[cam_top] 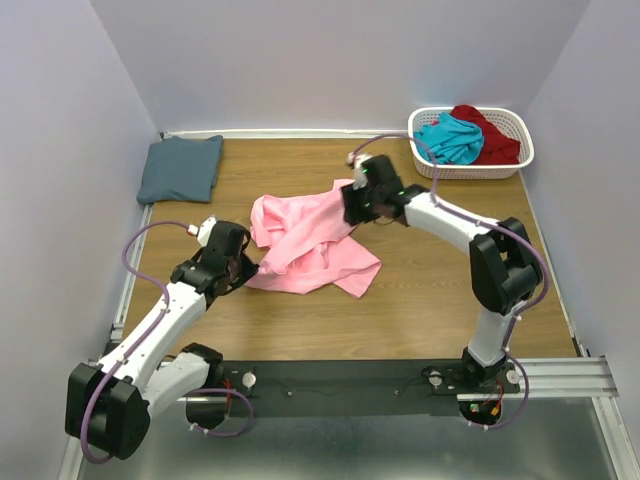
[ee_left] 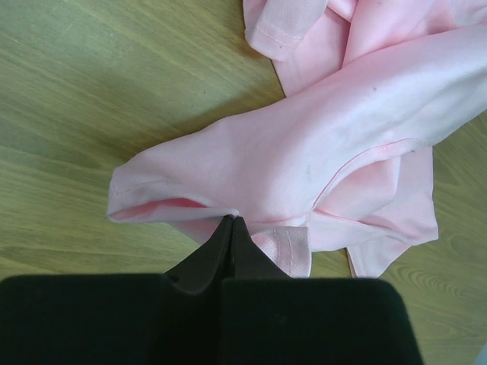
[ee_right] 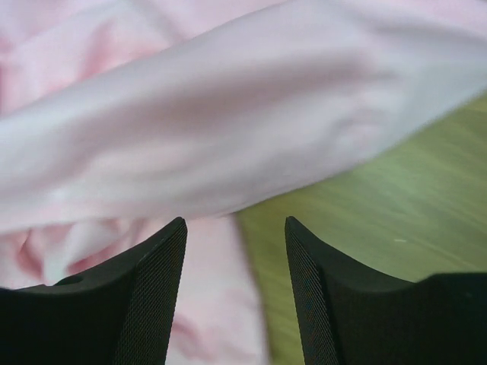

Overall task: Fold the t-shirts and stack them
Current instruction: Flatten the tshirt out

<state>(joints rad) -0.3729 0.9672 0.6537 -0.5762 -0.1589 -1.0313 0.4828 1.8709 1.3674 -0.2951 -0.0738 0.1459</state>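
Note:
The light pink t-shirt (cam_top: pixel 305 235) lies crumpled and partly spread in the middle of the wooden table. My left gripper (cam_top: pixel 262 267) is at its near-left edge, and the left wrist view shows the gripper (ee_left: pixel 233 219) shut on a thin fold of the pink cloth (ee_left: pixel 319 152). My right gripper (cam_top: pixel 352 205) is over the shirt's far-right part. In the right wrist view this gripper (ee_right: pixel 236 222) stands open, with a band of pink cloth (ee_right: pixel 190 114) stretched just beyond the fingertips and nothing between them. A slate blue-grey t-shirt (cam_top: pixel 180 168) lies folded at the back left.
A white slotted basket (cam_top: pixel 520 150) stands at the back right corner with a teal t-shirt (cam_top: pixel 450 138) and a dark red t-shirt (cam_top: pixel 490 135) in it. Grey walls close in the table on three sides. Bare wood (cam_top: pixel 440 290) shows to the right of the pink shirt.

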